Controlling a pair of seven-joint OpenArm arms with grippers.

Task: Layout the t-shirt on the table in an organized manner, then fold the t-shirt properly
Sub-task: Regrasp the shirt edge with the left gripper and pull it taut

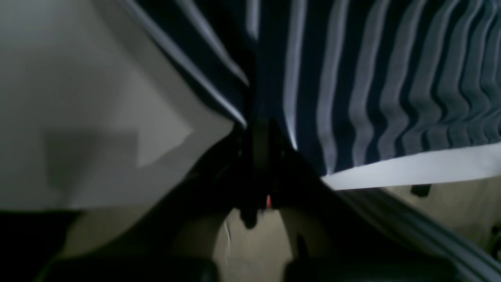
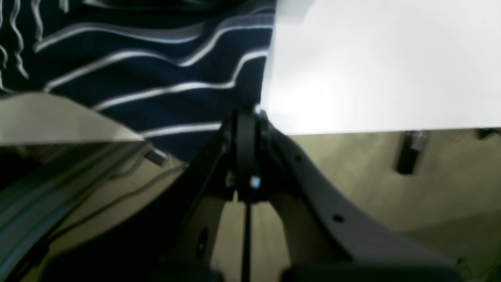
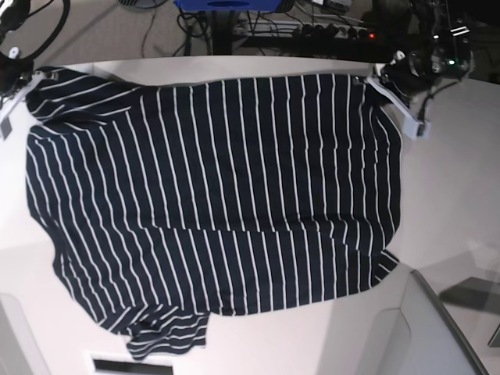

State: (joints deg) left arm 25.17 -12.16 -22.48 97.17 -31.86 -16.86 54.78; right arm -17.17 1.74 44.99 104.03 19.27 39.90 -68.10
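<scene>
- The t-shirt [image 3: 211, 203] is spread over the white bench [image 3: 453, 203], its dark fabric crossed by thin white stripes that run from the far edge toward the near edge in the base view.
- Most of the bench's width is covered by the garment; a bare strip is left on the base view's right side and along the near edge.
- A small bunched fold of cloth is seen at the near-left corner, and the hem on the near right is slightly curled.
- The left hand [image 3: 373, 76] is found at the far corner of the shirt on the base view's right, at the bench's far edge.
- In the left wrist view, the left hand [image 1: 260, 129] is pressed together on a pinch of striped cloth, with the fabric drawn into a ridge above it.
- The right hand [image 3: 30, 78] is placed at the opposite far corner, on the base view's left.
- In the right wrist view, the right hand [image 2: 246, 117] is closed on the shirt's edge, right where the dark cloth meets the bare white surface.
- Between the two held corners, the far edge of the shirt is kept nearly straight.
</scene>
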